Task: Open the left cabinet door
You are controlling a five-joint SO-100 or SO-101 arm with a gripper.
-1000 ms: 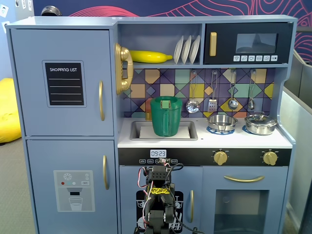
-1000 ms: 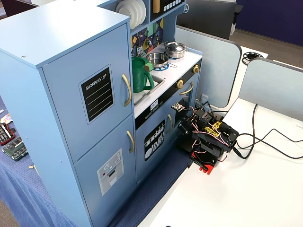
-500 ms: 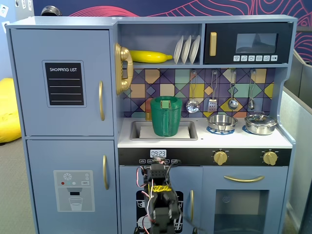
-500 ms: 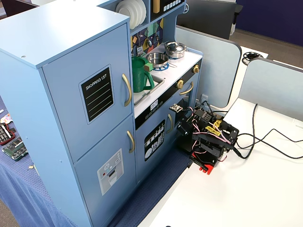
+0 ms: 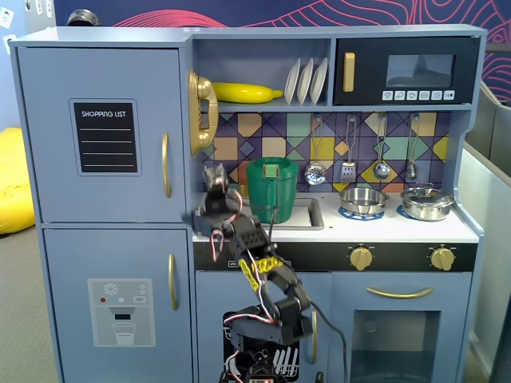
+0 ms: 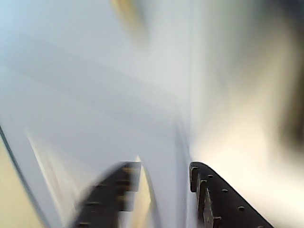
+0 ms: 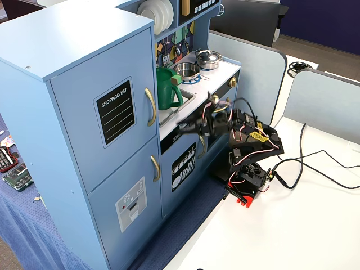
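Observation:
The left cabinet door (image 5: 104, 132) is blue-grey with a black "SHOPPING LIST" panel and a vertical gold handle (image 5: 166, 164). It stands shut in both fixed views; it also shows in a fixed view (image 7: 107, 107) with its handle (image 7: 151, 106). My gripper (image 5: 213, 175) is raised in front of the counter edge, to the right of the handle and apart from it. In a fixed view my gripper (image 7: 191, 125) is blurred by motion. In the wrist view my gripper (image 6: 164, 167) is open and empty, facing a blurred blue-grey surface.
Below is the dispenser door (image 5: 120, 307) and the small dish-pictogram door (image 7: 183, 166). A green pitcher (image 5: 271, 190) sits in the sink, with pots (image 5: 363, 199) on the counter. A gold toy phone (image 5: 201, 112) hangs beside the door. The arm's base (image 7: 247, 183) and cables (image 7: 315, 163) lie on the white table.

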